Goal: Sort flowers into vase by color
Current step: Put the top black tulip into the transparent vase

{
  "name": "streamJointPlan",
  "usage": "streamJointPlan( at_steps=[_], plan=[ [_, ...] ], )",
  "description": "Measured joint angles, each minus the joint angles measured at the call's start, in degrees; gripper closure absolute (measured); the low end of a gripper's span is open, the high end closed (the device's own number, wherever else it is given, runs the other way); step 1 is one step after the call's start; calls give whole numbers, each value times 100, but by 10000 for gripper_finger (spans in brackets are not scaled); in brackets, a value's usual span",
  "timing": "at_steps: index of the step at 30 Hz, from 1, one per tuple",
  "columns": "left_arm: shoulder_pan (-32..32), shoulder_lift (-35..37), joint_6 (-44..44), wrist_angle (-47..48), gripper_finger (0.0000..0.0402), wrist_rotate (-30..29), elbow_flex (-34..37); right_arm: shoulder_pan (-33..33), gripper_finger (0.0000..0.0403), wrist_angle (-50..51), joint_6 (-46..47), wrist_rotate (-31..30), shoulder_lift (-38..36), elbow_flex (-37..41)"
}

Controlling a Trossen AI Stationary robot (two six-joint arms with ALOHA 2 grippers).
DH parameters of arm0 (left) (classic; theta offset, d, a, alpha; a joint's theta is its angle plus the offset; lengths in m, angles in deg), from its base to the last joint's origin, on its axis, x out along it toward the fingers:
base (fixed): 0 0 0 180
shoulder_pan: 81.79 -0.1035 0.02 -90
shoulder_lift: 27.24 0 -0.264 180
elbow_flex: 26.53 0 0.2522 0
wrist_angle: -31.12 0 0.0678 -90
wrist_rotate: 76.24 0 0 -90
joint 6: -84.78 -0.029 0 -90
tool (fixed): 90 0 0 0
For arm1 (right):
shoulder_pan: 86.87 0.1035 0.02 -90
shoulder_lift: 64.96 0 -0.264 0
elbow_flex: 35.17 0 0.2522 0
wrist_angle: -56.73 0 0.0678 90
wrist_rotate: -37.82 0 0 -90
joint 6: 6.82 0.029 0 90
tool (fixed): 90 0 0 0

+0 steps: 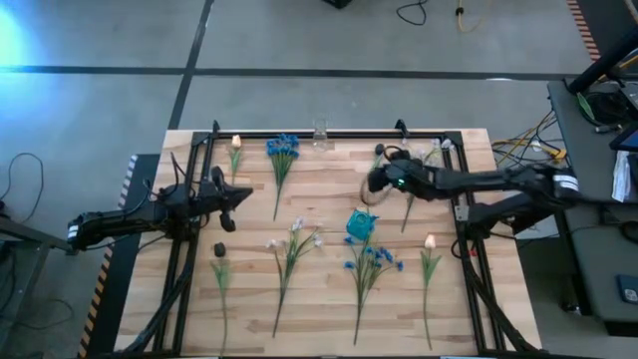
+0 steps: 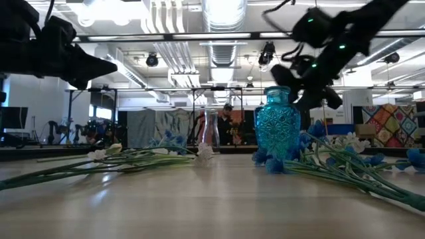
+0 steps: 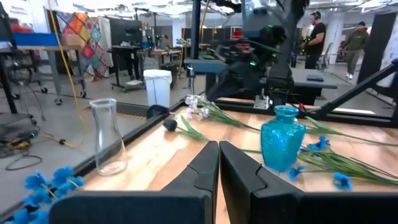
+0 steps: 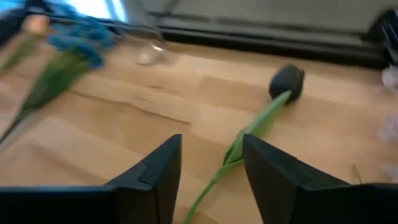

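My right gripper (image 1: 373,183) (image 4: 211,180) hangs open above the table, past the blue glass vase (image 1: 360,224) (image 2: 277,133). Its wrist view looks down on a black-bud flower (image 4: 287,81) lying flat, whose green stem (image 4: 249,134) runs between the spread fingers without touching them. My left gripper (image 1: 233,200) (image 3: 218,163) is shut and empty, held above the table's left side. A clear glass vase (image 1: 320,133) (image 3: 109,137) stands at the far edge. The other flowers lie flat: blue clusters (image 1: 282,150) (image 1: 371,261), white-pink sprays (image 1: 295,239), cream tulips (image 1: 235,145) (image 1: 430,242), and another black bud (image 1: 219,249).
A black metal frame (image 1: 329,133) borders the wooden table top, with uprights at both sides near the arms. Flower stems are spread over most of the board. Flowers lie between the left gripper and the blue vase. People stand in the room beyond (image 3: 314,37).
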Motion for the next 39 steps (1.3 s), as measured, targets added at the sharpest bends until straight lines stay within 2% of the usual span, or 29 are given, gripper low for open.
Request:
streamJointPlan(
  at_steps=[5, 14, 20, 24, 29, 32, 36, 39],
  plan=[
    [0, -12, 241, 33, 401, 358, 0, -435, 229, 978, 466, 450, 947, -810],
    [-2, -7, 170, -29, 401, 262, 2, -1210, 241, 856, 579, 1816, 2326, -1250],
    [-2, -7, 158, -23, 401, 214, 2, -1322, 244, 903, 616, 1889, 2857, -1612],
    [-2, -7, 147, -26, 401, 212, 2, -1394, 275, 974, 498, 1922, 2934, -1800],
    [-2, -7, 134, -27, 401, 210, 2, -1595, 348, 1082, 30, 2014, 2790, -1942],
    [-2, -7, 108, -35, 401, 209, 2, -1669, 384, 1058, -452, 1968, 2454, -2064],
    [-2, -7, -13, -82, 401, 206, 2, -1722, 388, 819, -1037, 1954, 2040, -2195],
    [-2, -7, -39, -121, 401, 204, 6, -1711, 389, 228, -1441, 1975, 1793, -2304]
  ],
)
